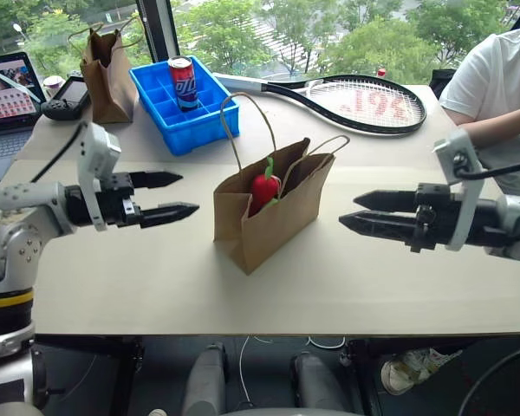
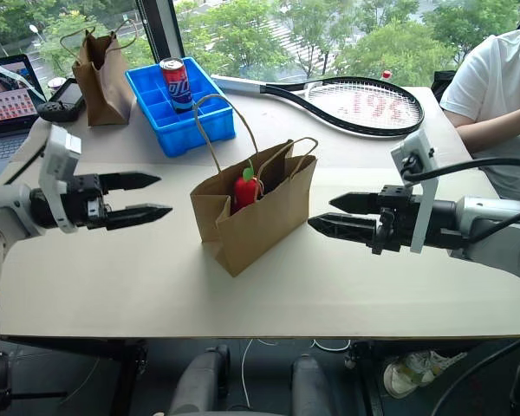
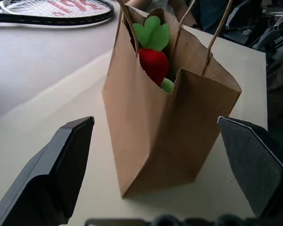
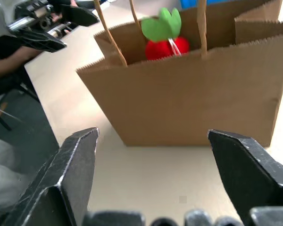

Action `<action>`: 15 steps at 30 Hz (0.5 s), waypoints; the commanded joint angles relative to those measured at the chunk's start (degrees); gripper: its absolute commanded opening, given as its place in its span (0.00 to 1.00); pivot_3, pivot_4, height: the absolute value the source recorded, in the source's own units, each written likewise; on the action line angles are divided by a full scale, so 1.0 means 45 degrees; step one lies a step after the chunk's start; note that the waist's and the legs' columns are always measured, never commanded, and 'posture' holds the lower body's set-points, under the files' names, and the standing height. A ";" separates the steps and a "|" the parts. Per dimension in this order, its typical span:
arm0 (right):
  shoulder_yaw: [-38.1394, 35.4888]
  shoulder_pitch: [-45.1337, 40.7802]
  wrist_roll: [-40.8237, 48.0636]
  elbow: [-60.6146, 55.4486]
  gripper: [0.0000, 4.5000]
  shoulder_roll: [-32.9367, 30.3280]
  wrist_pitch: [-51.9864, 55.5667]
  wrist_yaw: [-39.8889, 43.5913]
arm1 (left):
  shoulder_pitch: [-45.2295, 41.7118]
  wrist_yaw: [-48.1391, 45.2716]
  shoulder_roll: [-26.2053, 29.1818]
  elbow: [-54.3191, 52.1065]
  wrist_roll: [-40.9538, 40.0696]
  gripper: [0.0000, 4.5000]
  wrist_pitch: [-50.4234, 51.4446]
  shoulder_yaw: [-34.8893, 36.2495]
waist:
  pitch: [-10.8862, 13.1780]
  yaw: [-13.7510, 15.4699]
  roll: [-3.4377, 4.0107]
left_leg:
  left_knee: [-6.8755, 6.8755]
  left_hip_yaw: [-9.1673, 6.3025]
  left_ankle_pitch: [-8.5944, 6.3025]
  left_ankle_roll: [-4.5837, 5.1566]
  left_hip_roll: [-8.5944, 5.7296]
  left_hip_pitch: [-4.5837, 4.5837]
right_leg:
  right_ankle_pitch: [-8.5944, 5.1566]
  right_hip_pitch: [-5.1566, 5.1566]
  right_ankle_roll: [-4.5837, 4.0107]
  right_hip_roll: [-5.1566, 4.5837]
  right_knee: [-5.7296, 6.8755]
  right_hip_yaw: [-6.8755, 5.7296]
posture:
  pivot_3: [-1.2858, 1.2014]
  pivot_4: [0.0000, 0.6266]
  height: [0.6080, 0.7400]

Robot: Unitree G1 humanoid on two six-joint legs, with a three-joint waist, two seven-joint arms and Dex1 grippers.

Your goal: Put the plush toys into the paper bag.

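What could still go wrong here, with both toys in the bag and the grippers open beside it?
The red toy sits high at the bag mouth, so a knock might tip it out. The left gripper and right gripper flank the light bag; a careless sweep could topple it. The upright handles could snag a finger.

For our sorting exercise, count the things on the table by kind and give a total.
Paper bags: 2, the wide paper bag and the narrower darker bag
Plush toys: 2, red chili toy, lime-green toy, both inside the wide bag
Blue tray: 1
Drink can: 1
Racket: 1
Laptop: 1
Black handheld device: 1
Cup: 1
Total: 10
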 commanded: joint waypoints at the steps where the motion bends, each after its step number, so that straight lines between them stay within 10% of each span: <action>1: 0.1109 0.0036 -0.2472 -0.0652 0.57 0.0430 -0.1847 0.0589 | 0.0420 0.1059 -0.0615 -0.1037 -0.0310 1.00 -0.0361 0.0388 | 0.0003 -0.0007 -0.0004 | 0.0000 0.0004 -0.0028 -0.0044 0.0000 -0.0002 | 0.0001 -0.0010 0.0005 0.0001 -0.0001 0.0001 | 0.52 0.24 1.00; 8: 0.3461 -0.0406 -0.6201 -0.0822 0.03 0.2829 -0.4035 -0.0247 | 0.1187 0.2780 -0.2041 -0.2101 -0.0056 1.00 -0.0579 -0.0185 | 0.0000 -0.0027 -0.0009 | 0.0020 0.0010 0.0009 0.0005 -0.0001 0.0017 | 0.0007 -0.0007 0.0062 0.0016 0.0013 0.0025 | 0.52 0.24 1.00; 15: 0.4065 -0.0696 -0.7714 -0.0531 0.01 0.4458 -0.4631 -0.0623 | 0.0857 0.3279 -0.2686 -0.2392 -0.0207 1.00 -0.0614 -0.1050 | -0.0002 0.0069 -0.0012 | 0.0019 0.0019 0.0026 0.0030 -0.0013 0.0016 | 0.0027 0.0006 0.0028 0.0016 0.0010 0.0047 | 0.52 0.24 1.00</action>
